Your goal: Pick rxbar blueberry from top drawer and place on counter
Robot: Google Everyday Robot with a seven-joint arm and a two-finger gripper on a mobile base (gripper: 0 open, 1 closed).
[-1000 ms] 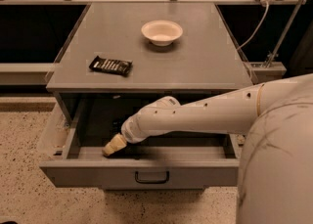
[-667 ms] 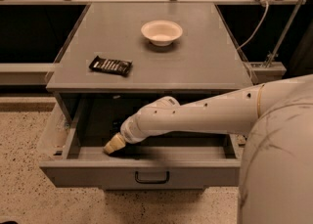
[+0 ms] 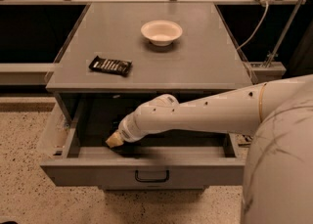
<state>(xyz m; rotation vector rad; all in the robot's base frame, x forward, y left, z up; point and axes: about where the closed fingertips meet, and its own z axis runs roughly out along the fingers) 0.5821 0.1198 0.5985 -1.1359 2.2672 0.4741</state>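
– Nothing seems to have moved since a second ago, does it?

– No. The gripper sits at the same spot, low in the left half of the open top drawer, just behind its front wall.

– Starting from the left, what is on the counter?

– A black-wrapped bar with white lettering lies flat near the front left edge. Right of it and further back stands a pale bowl, well apart from the bar.

– And the rxbar blueberry?

– I cannot make it out. The drawer's interior is dark and the gripper's pale tip points down into it.

– Is the gripper spread or closed?

– Mostly closed, but I cannot tell whether it touches anything.

– And on the right?

– The white arm reaches in from the right, crossing the drawer's opening above the small dark handle.
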